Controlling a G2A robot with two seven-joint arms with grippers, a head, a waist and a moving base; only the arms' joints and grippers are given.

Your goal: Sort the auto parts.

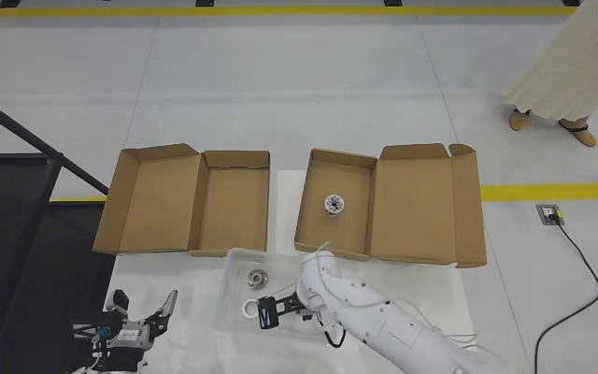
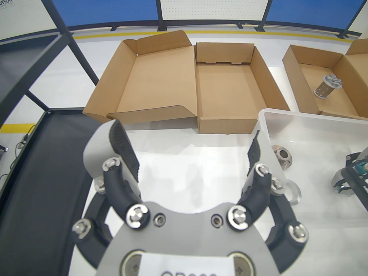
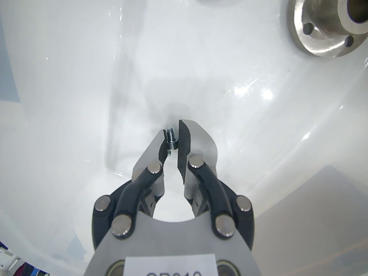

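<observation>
— Where is the right pincer [image 3: 172, 140]?
— Low centre of the top view, inside the clear bin [image 1: 234, 254], clenched on a small bolt [image 3: 170, 139].
— Other parts?
— A flanged hub [image 1: 255, 277] and a flat ring [image 1: 250, 307] lie in the bin near it. A cylindrical part [image 1: 334, 204] sits in the right cardboard box [image 1: 313, 234], mid-frame.
— And the left pincer [image 1: 145, 301]?
— Lower left, released, over the bench [image 1: 187, 280].

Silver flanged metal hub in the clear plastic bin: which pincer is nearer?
Right. The right pincer is inside the bin, close to the hub; the left pincer is outside the bin.
</observation>
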